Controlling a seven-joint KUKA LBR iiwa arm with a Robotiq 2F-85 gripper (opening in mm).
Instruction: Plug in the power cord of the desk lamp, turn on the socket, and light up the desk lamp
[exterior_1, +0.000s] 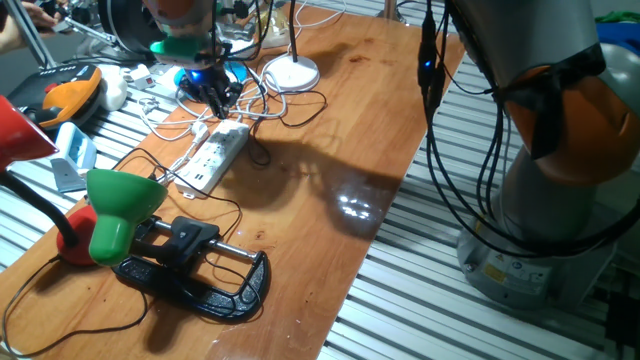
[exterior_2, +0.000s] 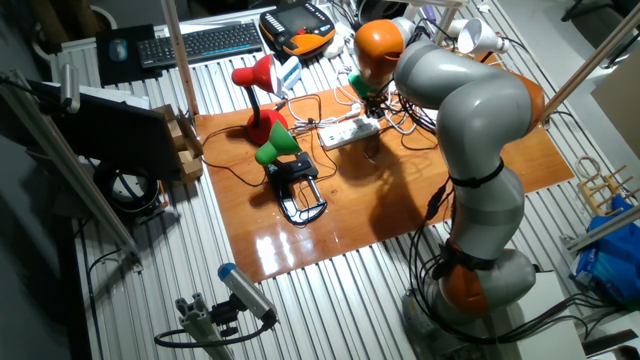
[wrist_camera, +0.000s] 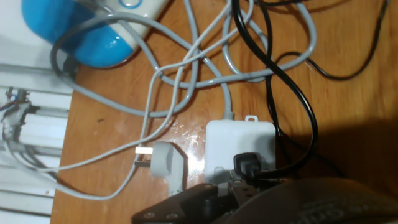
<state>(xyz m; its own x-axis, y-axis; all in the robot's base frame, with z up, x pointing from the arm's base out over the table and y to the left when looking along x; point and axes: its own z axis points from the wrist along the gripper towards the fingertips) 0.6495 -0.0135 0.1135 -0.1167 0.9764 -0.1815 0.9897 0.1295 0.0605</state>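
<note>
The socket (exterior_1: 215, 158) is a long white power strip lying on the wooden table; its far end (wrist_camera: 241, 143) shows in the lower middle of the hand view. The power cord (wrist_camera: 292, 93) runs in black loops across the wood, and its small black plug (wrist_camera: 249, 166) is held above the strip's end. My gripper (wrist_camera: 239, 182) is right at that plug and appears shut on it, though its fingers are dark and blurred. In both fixed views the gripper (exterior_1: 221, 100) hangs just above the strip's far end. The desk lamp (exterior_1: 292, 72) stands behind on its round white base, unlit.
A loose white plug (wrist_camera: 165, 163) and tangled white cables (wrist_camera: 186, 68) lie left of the strip, beside a blue-and-white object (wrist_camera: 93, 31). A green-shaded clamp lamp (exterior_1: 120, 208) and a red lamp (exterior_1: 25, 130) stand at the near left. The table edge (exterior_1: 390, 210) runs along the right.
</note>
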